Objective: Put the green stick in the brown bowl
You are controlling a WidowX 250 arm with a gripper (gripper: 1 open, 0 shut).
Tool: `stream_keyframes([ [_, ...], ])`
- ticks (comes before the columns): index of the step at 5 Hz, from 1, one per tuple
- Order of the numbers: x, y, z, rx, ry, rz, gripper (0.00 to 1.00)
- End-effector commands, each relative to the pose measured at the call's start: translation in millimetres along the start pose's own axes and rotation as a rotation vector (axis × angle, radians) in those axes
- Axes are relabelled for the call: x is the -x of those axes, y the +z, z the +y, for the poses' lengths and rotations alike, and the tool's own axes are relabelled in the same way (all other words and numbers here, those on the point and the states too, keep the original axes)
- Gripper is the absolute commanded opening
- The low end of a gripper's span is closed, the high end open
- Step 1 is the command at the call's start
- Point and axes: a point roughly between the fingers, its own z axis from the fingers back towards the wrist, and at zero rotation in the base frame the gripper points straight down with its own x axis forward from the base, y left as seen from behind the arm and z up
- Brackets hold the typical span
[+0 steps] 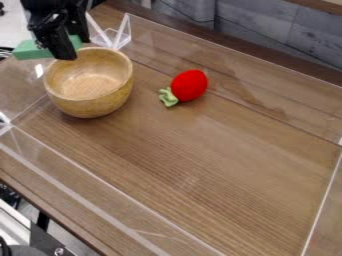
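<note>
— Where is the green stick [32, 48]?
— At the far left, just behind the brown bowl [90, 83]. The black gripper [60, 48] is right on it.
— Is the gripper holding it?
— I cannot tell. The fingers are partly apart, down by the stick.
— What else is there?
— A red strawberry toy [187, 86] lies to the right of the bowl on the wooden table [201, 170].

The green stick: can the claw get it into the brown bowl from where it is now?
Probably yes. The claw seems to hold the green stick at the far left rim of the brown bowl; the bowl looks empty and nothing stands between them.
</note>
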Motion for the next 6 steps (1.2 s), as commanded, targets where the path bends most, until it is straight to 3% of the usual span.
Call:
stream_keyframes([
  [1,-6.5,2.5,-1,0.037,-0.002,-0.021,0.0],
  [3,-15.1,-11.8,-1,0.041,0.008,-0.028,0.0],
  [5,-39.6,-15.4,2,0.046,-0.062,-0.029,0.0],
  [6,-36.9,-22.2,0,0.046,-0.126,-0.024,0.0],
])
